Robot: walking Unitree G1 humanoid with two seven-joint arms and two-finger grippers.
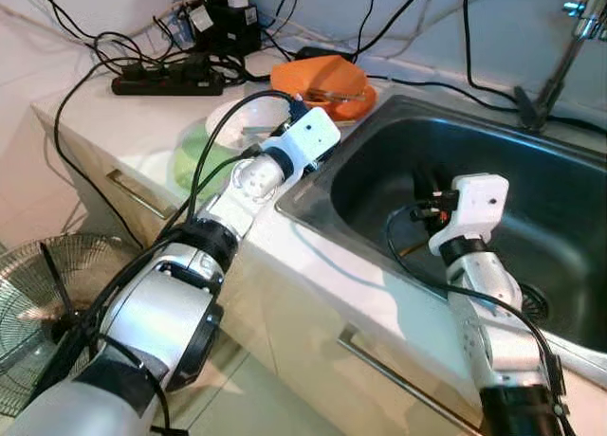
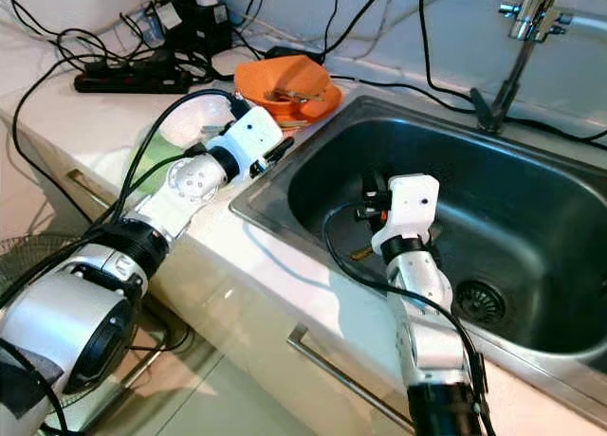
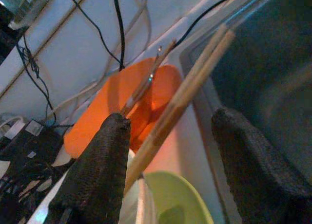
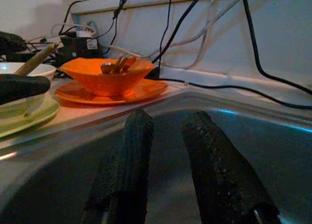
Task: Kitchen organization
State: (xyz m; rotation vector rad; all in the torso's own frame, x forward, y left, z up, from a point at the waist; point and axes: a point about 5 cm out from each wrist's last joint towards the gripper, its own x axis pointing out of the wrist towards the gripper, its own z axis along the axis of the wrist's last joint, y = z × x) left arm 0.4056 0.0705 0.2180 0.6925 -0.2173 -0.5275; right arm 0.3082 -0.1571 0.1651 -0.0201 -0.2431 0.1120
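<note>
My left gripper (image 3: 173,116) hangs open over the counter by the sink's left rim, above a white bowl (image 1: 242,118) that sits on a green plate (image 1: 194,156). A pair of wooden chopsticks (image 3: 190,87) slants between its fingers, close to one of them and not clamped. Just beyond stands an orange bowl (image 1: 322,81) holding cutlery, on an orange plate (image 4: 146,90). My right gripper (image 4: 168,117) is above the steel sink (image 1: 550,161), its fingers a narrow gap apart with nothing between them. A small wooden piece (image 2: 363,254) lies on the sink floor beneath it.
A tap (image 1: 569,47) rises at the sink's far right, and the drain (image 2: 479,299) is at the near right. A black power strip (image 1: 166,79) and many cables crowd the back of the counter. A floor fan (image 1: 38,294) stands at the lower left, below the drawer handles.
</note>
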